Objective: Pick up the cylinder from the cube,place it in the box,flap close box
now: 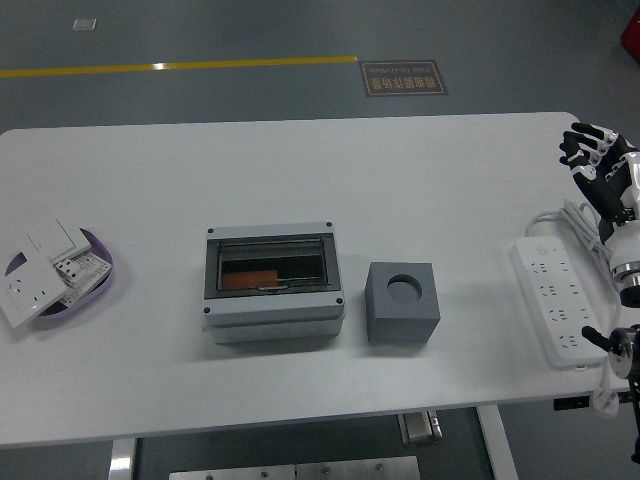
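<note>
The right hand [598, 160] hung empty at the table's [150, 170] far right edge, fingers loosely spread. The cube [402, 302] showed an empty hole; something orange lay in the box [273, 282]. Its flap, if unlatched, could spring open.

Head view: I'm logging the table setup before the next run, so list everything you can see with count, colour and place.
Table: one, white, fills the view.
Box: one, grey with a dark clear flap, centre; something orange shows inside.
Cube: one, dark grey, right of the box; round hole in its top.
Bowl: one, purple, left edge.
Wall switches and sockets: several, white, piled in the bowl.
Power strip: one, white, right edge.
Floor sign: one, brown, beyond the table.
Floor line: one, yellow, far floor.
Right hand: one, black and white, far right corner, fingers loosely spread, empty.
</note>
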You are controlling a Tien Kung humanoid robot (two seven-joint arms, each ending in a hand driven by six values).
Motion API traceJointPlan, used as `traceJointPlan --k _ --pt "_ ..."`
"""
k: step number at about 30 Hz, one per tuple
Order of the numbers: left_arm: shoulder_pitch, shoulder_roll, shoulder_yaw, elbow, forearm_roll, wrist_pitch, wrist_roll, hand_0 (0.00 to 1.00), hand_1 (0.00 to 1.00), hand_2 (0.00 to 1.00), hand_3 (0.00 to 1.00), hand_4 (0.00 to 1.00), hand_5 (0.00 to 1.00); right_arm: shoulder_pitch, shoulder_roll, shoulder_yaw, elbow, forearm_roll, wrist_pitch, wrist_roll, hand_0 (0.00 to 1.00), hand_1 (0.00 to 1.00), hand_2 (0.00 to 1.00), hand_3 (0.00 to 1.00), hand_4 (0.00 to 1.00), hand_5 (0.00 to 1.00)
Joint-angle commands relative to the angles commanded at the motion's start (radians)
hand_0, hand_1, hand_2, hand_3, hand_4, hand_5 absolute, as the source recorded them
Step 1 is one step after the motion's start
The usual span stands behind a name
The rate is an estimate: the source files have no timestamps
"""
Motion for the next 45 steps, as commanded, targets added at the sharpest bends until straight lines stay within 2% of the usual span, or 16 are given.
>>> traceJointPlan --k 7,19,32,45 --pt "0.006 -0.003 -0.003 0.000 0.002 0.000 0.000 0.642 0.669 0.600 0.681 0.736 0.308 -0.020 -0.010 0.064 0.013 -0.028 0.001 0.006 0.663 0.657 0.687 0.675 0.771 0.395" --pt "0.005 -0.011 -0.016 0.000 0.017 -0.002 -0.001 0.642 0.669 0.601 0.683 0.738 0.310 -0.040 -0.024 0.114 0.024 -0.034 -0.008 0.008 0.652 0.647 0.683 0.673 0.775 0.397" --pt "0.003 -0.004 -0.021 0.000 0.025 -0.003 0.001 0.642 0.669 0.602 0.685 0.739 0.310 -0.043 -0.032 0.116 0.017 -0.019 -0.002 0.015 0.651 0.646 0.683 0.671 0.779 0.405" --pt "-0.003 0.013 -0.024 0.000 0.037 -0.005 0.002 0.642 0.669 0.602 0.686 0.740 0.310 -0.029 -0.034 0.066 -0.005 0.015 -0.035 0.063 0.649 0.645 0.679 0.668 0.783 0.409"
